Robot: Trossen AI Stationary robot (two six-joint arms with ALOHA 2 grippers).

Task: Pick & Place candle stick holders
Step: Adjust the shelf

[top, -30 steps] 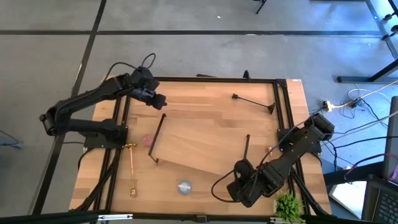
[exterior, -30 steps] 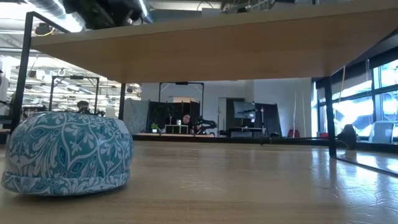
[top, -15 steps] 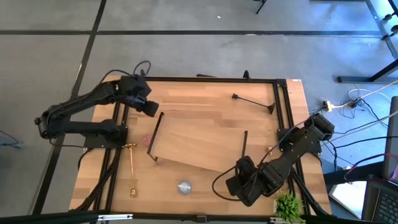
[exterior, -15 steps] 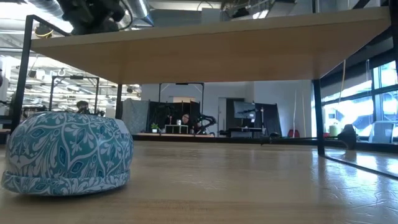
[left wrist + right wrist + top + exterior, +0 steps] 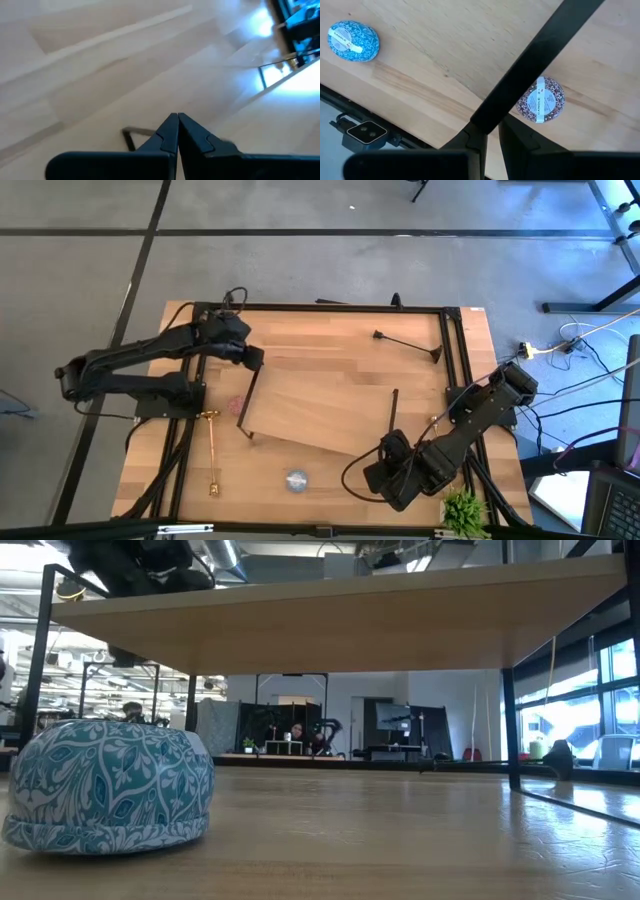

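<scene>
A wide wooden board (image 5: pixel 315 405) with black end rails stands in mid-table; the low view shows its underside (image 5: pixel 330 620). My right gripper (image 5: pixel 388 452) is shut on its right rail (image 5: pixel 394 415). My left gripper (image 5: pixel 254 360) is shut, just over the board's far left corner (image 5: pixel 129 136); no touch shows. A gold stem (image 5: pixel 212 452) lies flat at the left. A black stem (image 5: pixel 405 344) lies at the far right. The pale blue round (image 5: pixel 296 479) and the mauve round (image 5: pixel 540 100) sit on the table. The pink round (image 5: pixel 237 406) is half hidden by the board. My right gripper pinches the board's black right end rail (image 5: pixel 492 112) between its two fingers, at the rail's near end. The fingers come from above, pointing steeply down. The rail runs away from the fingers toward the table's far side. Whether that end is clear of the table does not show.
A small green plant (image 5: pixel 463 510) stands at the near right corner beside my right arm. A black frame (image 5: pixel 445 350) runs along the table's edges. The pale blue round (image 5: pixel 105 785) fills the low view's left foreground. Bare wood lies between the board and the far edge.
My left gripper has come down and toward the near edge, onto the board's far left corner, staying shut. My right gripper has kept its place and rolled a little. With it the board's right end has swung slightly, as its right leg in the low view shows.
</scene>
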